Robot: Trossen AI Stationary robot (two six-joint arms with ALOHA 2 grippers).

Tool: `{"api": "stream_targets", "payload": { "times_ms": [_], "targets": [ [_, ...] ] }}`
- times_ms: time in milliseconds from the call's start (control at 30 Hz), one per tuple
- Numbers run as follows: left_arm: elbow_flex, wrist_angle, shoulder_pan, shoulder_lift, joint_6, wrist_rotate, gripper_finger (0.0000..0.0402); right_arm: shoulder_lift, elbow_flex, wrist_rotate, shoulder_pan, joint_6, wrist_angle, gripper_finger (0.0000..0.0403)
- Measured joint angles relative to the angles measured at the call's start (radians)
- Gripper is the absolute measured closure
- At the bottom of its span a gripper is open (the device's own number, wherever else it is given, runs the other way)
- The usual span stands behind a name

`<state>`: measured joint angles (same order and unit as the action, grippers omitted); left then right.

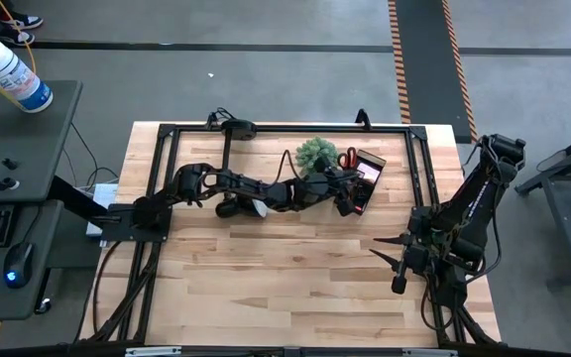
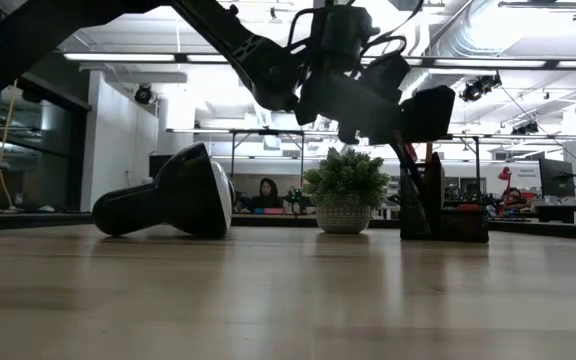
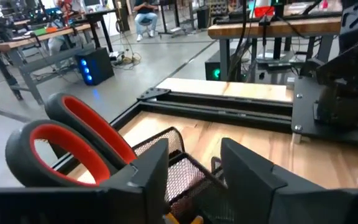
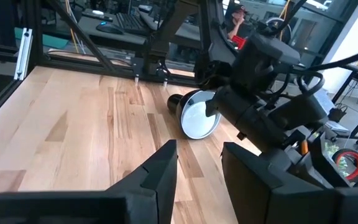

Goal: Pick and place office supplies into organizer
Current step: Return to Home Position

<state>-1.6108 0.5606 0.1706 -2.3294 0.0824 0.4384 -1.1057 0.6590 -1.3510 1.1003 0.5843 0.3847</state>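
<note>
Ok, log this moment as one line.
left gripper: fingers open, above organizer | scissors: in organizer | right gripper: fingers open, table right side

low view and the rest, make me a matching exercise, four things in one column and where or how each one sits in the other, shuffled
Things
1. desk lamp
2. plant
3. scissors
4. left gripper

Places or states
a. jaws open, above the organizer
b. lying on its side on the table
c. standing in the organizer, red handles up
d. upright in its pot, beside the organizer

Pairs: 1-b, 2-d, 3-c, 4-a.

The right gripper is off near the table's right edge.
</note>
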Motion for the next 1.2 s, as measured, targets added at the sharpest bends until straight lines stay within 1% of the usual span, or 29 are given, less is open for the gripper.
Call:
{"api": "stream_targets", "payload": {
  "times_ms": [100, 267, 567, 733, 967, 1200],
  "targets": [
    [-0.001, 0.029, 0.000, 0.000, 0.024, 0.000, 0.0252, 0.000, 0.000, 0.000, 0.000, 0.003, 0.000, 0.0285],
    [-0.060, 0.006, -0.002, 0.001, 0.059, 0.000, 0.0237, 0.000, 0.000, 0.002, 0.000, 0.011, 0.001, 0.0284],
    [-0.203, -0.231, -0.015, 0.001, 0.094, 0.000, 0.0220, 0.000, 0.000, 0.024, 0.000, 0.013, 0.001, 0.0284],
    [-0.245, -0.332, -0.014, 0.001, 0.107, 0.027, 0.0215, 0.000, 0.000, 0.024, 0.000, 0.013, 0.001, 0.0285],
    [-0.258, -0.381, -0.014, 0.009, 0.156, 0.070, 0.0213, 0.000, 0.000, 0.031, 0.000, 0.018, 0.003, 0.0285],
    [-0.259, -0.461, -0.016, 0.083, 0.166, 0.071, 0.0213, 0.000, 0.000, 0.035, 0.000, 0.018, 0.012, 0.0285]
  ]
}}
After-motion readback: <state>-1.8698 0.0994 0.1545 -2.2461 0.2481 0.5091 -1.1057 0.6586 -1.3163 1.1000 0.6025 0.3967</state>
